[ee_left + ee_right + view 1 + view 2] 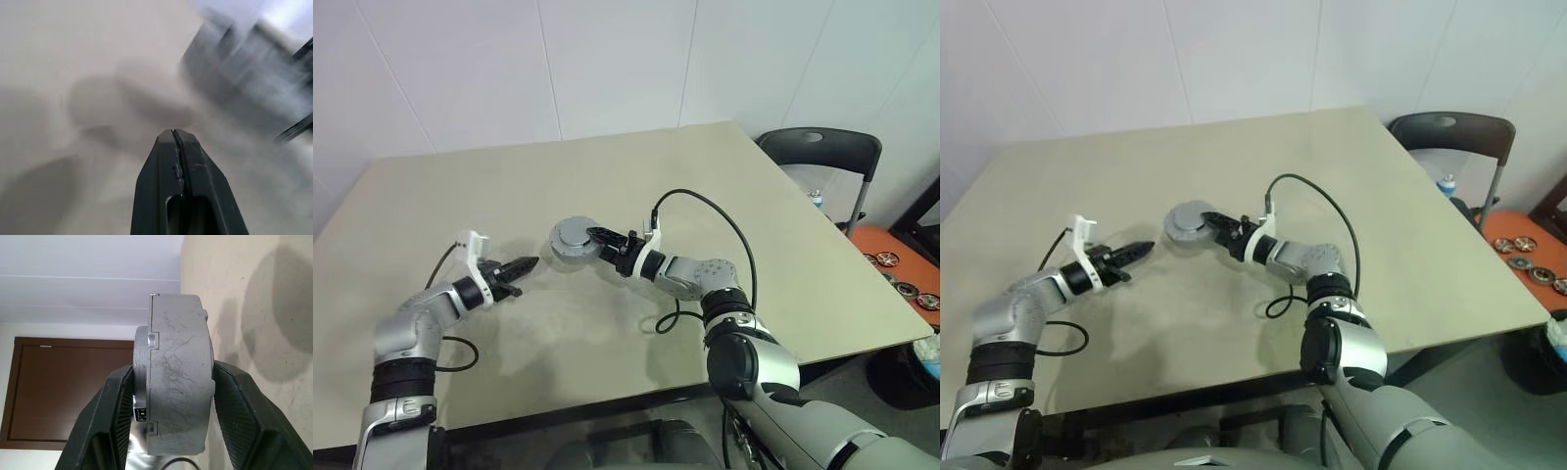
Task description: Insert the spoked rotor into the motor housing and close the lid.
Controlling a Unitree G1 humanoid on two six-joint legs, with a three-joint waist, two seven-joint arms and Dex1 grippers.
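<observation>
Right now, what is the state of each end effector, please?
Left end effector: closed, holding nothing.
Right end effector: closed on the round grey motor assembly, held above the table.

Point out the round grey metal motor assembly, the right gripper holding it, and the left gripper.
Round grey metal motor assembly [178, 377], right wrist view, scratched side wall.
Right gripper [597, 238], left eye view, between fingertips.
Left gripper [527, 262], left eye view, closed fingertips.

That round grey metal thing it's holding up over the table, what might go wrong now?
Two risks, as I judge them. The right gripper pinches the round grey metal motor assembly only by its flat faces, in the air above the beige table; it might slip and drop. The left gripper, shut and empty, points toward the assembly from nearby, so a careless move may knock it.
</observation>
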